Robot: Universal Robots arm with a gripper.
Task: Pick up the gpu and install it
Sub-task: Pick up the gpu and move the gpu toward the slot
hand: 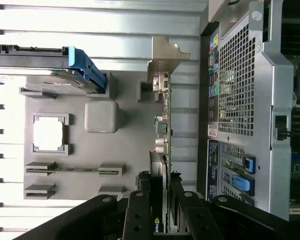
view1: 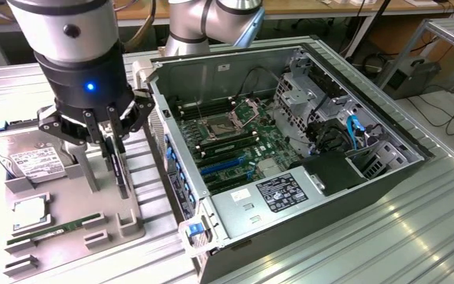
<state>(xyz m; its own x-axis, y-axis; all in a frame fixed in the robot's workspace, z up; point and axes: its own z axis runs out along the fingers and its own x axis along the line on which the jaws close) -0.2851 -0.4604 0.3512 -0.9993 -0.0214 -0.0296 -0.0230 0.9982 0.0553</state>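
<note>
The gpu (view1: pixel 119 175) stands on edge, thin and dark, over the grey holder tray (view1: pixel 125 228), just to the exterior view's left of the open computer case (view1: pixel 369 195). My gripper (view1: pixel 110 145) comes down on its upper edge, shut on the card. In the wrist view the gpu (hand: pixel 162 125) shows edge-on, silver bracket at its far end, and my gripper (hand: pixel 160 202) has a black finger (hand: pixel 140 215) on each side of it. Whether the card's lower edge still rests in the holder I cannot tell.
On the tray also lie a silver hard drive (view1: pixel 33 160), a CPU (view1: pixel 30 212) and a memory stick (view1: pixel 54 231). Inside the case the motherboard's blue slots (view1: pixel 223 165) face up. The case's rear wall (hand: pixel 239 100) stands close beside the card.
</note>
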